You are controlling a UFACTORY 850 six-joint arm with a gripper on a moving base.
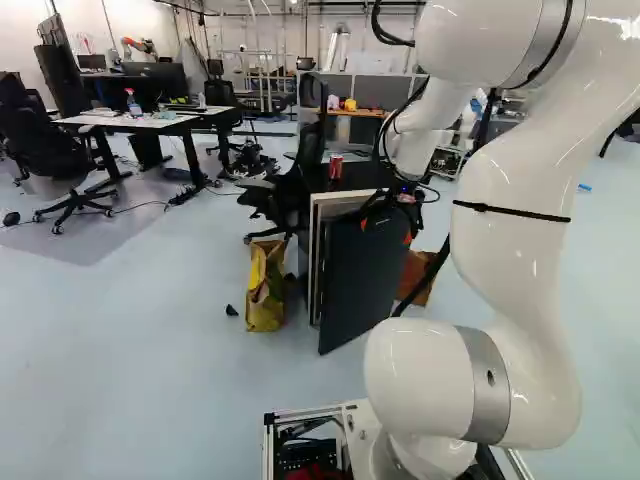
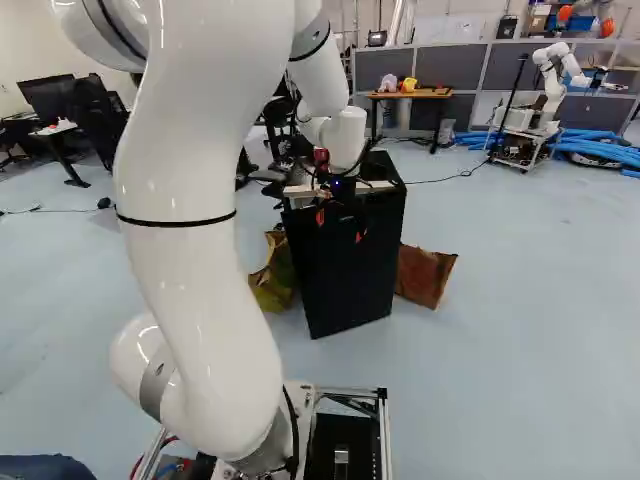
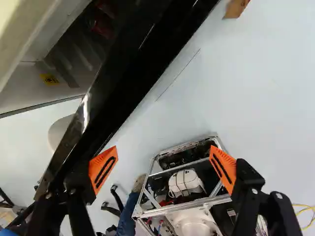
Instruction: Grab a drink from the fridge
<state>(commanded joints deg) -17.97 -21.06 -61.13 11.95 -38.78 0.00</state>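
While the door stands ajar, the step in hand looks to be closing it, with a can already out on top. Near to far: arm [image 1: 515, 275] rises off the base and reaches forward, its wrist down by the top of the door. Claw [image 3: 163, 152] released, fingers wide apart, nothing between them. One orange pad [image 3: 103, 169] is close beside the black door [image 1: 368, 270]; contact cannot be told.

Past the door, the fridge [image 1: 316, 235], pale-edged, its inside partly seen in the wrist view. Red shapes [image 3: 102, 25] in the dim there, probably the drinks; too dark to count. A red can [image 1: 335, 167] also shows above the fridge in the left base view, seemingly on its top. Paper bags flank the fridge: one yellowish [image 1: 265, 290], one brown [image 2: 425, 275].

Next move, as judged: push the door shut with the claw against its outer side. Risk: door swinging back on the wrist, or a bag being knocked.
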